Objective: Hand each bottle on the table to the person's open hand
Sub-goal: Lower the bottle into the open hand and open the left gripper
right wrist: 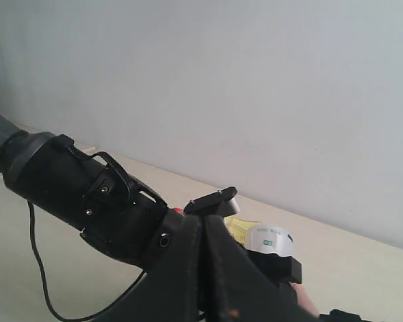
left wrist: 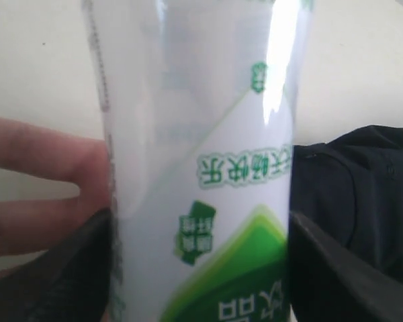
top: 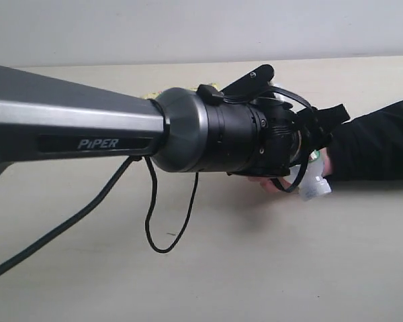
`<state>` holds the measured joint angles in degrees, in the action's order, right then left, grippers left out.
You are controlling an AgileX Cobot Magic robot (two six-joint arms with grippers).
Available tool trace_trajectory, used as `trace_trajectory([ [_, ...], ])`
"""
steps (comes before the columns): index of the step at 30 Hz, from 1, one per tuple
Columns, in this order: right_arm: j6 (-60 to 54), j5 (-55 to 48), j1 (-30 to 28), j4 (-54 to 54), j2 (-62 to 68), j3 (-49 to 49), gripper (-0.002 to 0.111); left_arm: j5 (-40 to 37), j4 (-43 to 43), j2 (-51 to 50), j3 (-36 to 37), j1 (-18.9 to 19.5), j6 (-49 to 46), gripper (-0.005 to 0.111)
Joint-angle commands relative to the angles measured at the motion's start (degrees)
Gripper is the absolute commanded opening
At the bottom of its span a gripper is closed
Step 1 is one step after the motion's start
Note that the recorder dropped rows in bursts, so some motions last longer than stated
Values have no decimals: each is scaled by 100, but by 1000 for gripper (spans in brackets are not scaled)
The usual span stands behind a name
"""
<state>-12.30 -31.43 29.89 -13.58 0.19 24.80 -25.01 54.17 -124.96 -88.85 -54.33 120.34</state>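
- Closest in the exterior view, the grey left arm stretches across from the left, a black cable hanging in a loop beneath it.
- At its end the left tool pinches the white bottle, held above the pale tabletop.
- Under the tool lies the person's hand, with a black sleeve running off to the right; most of the palm is hidden by the arm.
- Filling the left wrist view, the white bottle with its green label sits clamped between two black fingers, one on either side.
- Bare fingers of the hand show just beside the bottle, and the sleeve shows on its other side; whether bottle and palm touch cannot be told.
- Nearest in the right wrist view, the right tool has its dark fingers pressed together with nothing between them.
- Beyond it are the left arm's black wrist, the white bottle, and a yellow packet just beside that, mostly hidden.
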Motion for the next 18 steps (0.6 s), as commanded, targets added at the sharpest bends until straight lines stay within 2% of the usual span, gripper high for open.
trace_trajectory([
  [1,11,73,4,2,-19,-43,0,153,70,-66,17,10,-46,0],
  [8,11,73,4,2,-19,-43,0,237,43,-141,17,10,-45,0],
  [10,11,73,4,2,-19,-43,0,262,43,-141,17,10,-45,3],
  [14,11,73,4,2,-19,-43,0,266,43,-149,17,10,-45,23],
  [18,11,73,4,2,-19,-43,0,347,84,-149,17,10,-45,52],
])
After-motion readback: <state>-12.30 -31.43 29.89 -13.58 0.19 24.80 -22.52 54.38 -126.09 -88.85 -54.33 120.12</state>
